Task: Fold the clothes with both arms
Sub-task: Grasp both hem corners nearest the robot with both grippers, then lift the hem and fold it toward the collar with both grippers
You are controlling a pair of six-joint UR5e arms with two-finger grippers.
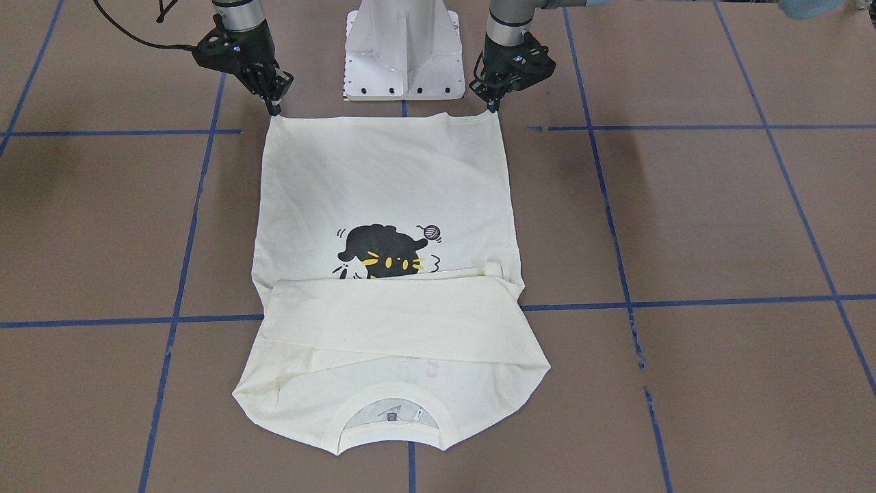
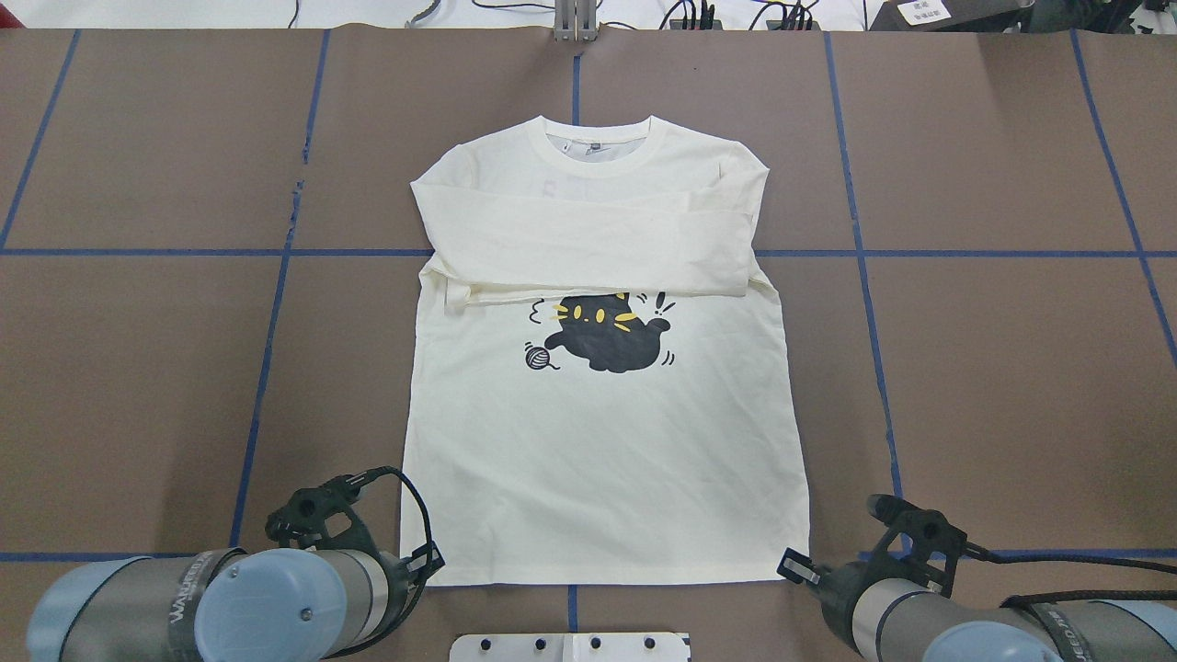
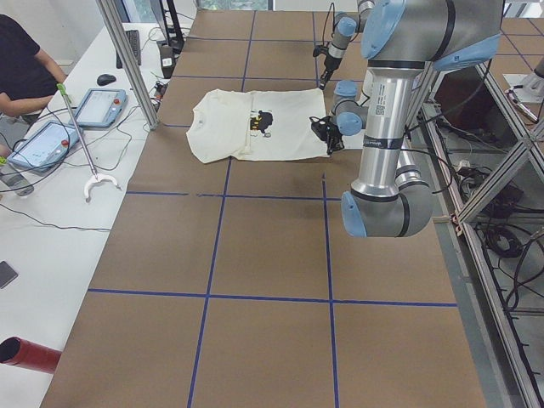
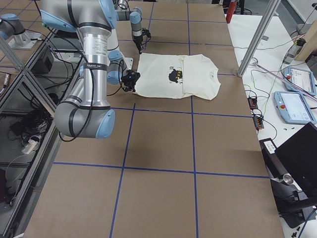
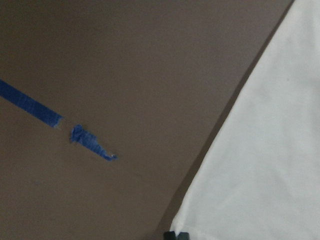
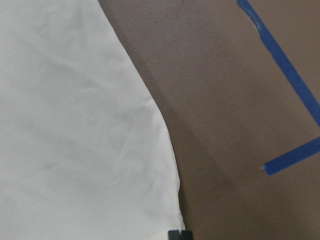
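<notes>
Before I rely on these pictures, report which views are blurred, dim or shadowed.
Left wrist view: dim and soft, the tape scrap and T-shirt edge blurred. Right wrist view: brighter, cloth creases readable, a dark shadow beside the edge. Front-facing view: sharp, even light, soft shadows on the table. Overhead view: sharp, no glare.

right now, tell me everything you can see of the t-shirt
The cream long-sleeved T-shirt lies flat, print side up, on the brown table, lightly wrinkled. Both sleeves are folded across the chest, partly covering the black cat print; the ribbed collar points away from the robot. The left claw and right claw seem to pinch its hem corners.
</notes>
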